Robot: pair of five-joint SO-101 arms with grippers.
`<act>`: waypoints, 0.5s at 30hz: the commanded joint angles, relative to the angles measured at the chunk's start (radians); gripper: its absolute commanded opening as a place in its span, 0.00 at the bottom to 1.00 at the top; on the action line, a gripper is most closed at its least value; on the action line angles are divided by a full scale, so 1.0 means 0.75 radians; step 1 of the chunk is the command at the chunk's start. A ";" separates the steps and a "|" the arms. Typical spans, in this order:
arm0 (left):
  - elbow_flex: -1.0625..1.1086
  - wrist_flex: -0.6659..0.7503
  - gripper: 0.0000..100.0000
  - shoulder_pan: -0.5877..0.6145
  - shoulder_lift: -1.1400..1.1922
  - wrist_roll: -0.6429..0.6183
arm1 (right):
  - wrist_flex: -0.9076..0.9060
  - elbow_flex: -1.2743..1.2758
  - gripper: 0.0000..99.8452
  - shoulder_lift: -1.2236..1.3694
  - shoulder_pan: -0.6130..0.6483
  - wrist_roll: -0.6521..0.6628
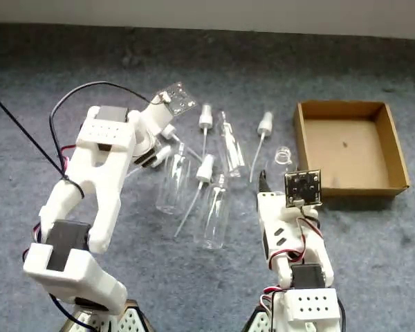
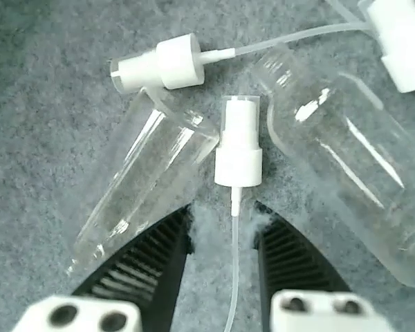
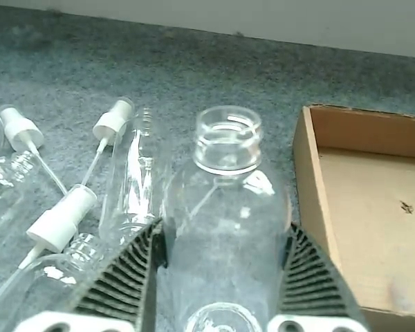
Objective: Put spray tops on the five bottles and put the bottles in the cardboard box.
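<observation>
My left gripper (image 2: 221, 235) is open low over the carpet, its fingers (image 2: 152, 256) on either side of the thin tube of a white spray top (image 2: 238, 155). Clear bottles lie left (image 2: 145, 187) and right (image 2: 339, 159) of that top. My right gripper (image 3: 225, 232) is shut on a clear bottle (image 3: 225, 207) with an open neck and no top; its neck (image 1: 283, 155) shows beside the cardboard box (image 1: 301, 145). In the high view several bottles (image 1: 213, 211) and spray tops (image 1: 205, 116) lie between the arms. The box holds nothing.
Grey carpet covers the table. Another spray top (image 2: 162, 66) lies at the base of the left bottle. The box wall (image 3: 308, 180) stands close beside the held bottle. A loose spray top (image 1: 265, 124) lies between the bottles and the box.
</observation>
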State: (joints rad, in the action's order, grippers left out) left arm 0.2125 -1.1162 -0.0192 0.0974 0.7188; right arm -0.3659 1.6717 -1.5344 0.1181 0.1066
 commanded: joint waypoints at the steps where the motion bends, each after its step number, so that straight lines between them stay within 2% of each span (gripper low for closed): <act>1: -0.220 -0.153 0.12 -0.048 0.091 0.014 | 0.036 0.144 0.11 -0.028 0.007 -0.012; 15: -0.539 -0.184 0.12 -0.042 0.486 0.008 | 0.036 0.144 0.11 -0.028 0.007 -0.010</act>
State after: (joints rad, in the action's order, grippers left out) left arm -0.1128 -1.2467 -0.0330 0.4442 0.7188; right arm -0.3659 1.6717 -1.5344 0.1181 0.1066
